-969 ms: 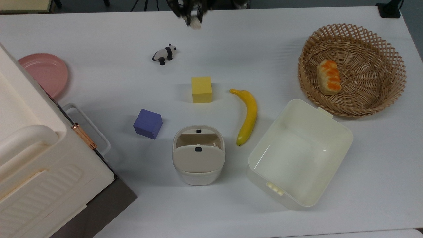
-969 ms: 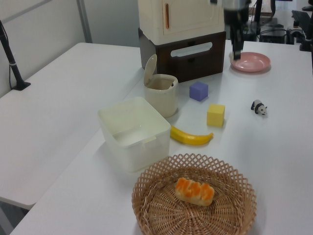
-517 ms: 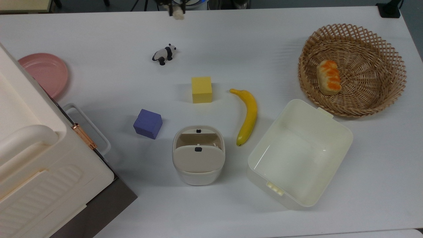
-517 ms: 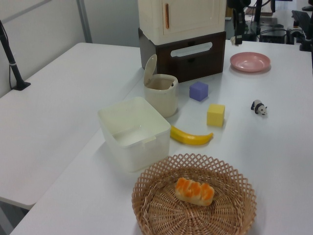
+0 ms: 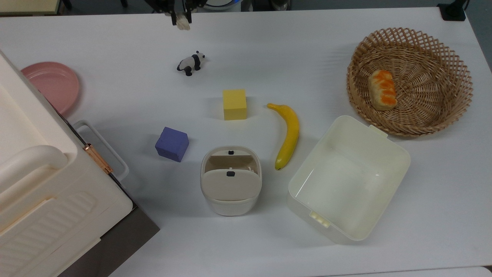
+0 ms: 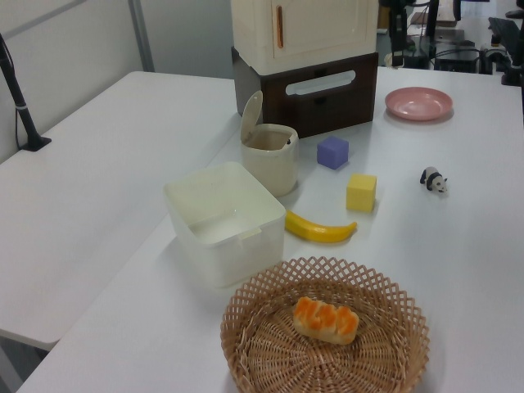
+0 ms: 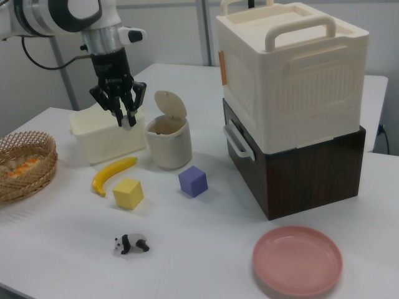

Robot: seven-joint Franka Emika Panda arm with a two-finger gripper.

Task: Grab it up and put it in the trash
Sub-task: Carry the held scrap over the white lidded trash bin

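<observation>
My tool [image 7: 126, 118] is up off the bench [image 5: 269, 50], fingers pointing down, pinched onto the lump [image 5: 184, 26], a small off-white wrinkly ball that hangs in the air between the fingertips; in the top view it sits at the bench's far edge. Arm comes in from the right view's left, wrist vertical, dark fingers, white links above. Under and around my tool the white bench is bare and smooth, room to move. Nearest below my tool in the top view: panda figurine [image 5: 191, 63], black and white, standing alone. Further toward the top view's bottom: yellow cube [image 5: 234, 104], matte, and purple cube [image 5: 172, 144], both free of neighbours. Trash bin [image 5: 230, 180], small, rounded, cream plastic, flip lid tilted up, mouth open; in the right view it is just to the right of my tool and lower. Banana [image 5: 287, 134], glossy and curved, lies between the bin and the open cream tub [image 5: 348, 177], which has thin walls and rounded corners. Woven wicker basket [image 5: 409, 80], open lattice rim, holds a bread roll [image 5: 382, 89] with orange patches, well away from my tool. Pink plate [image 5: 52, 84] lies flat beside the big cream storage box [image 7: 290, 81] stacked on a dark wood-grain base [image 7: 299, 171].
</observation>
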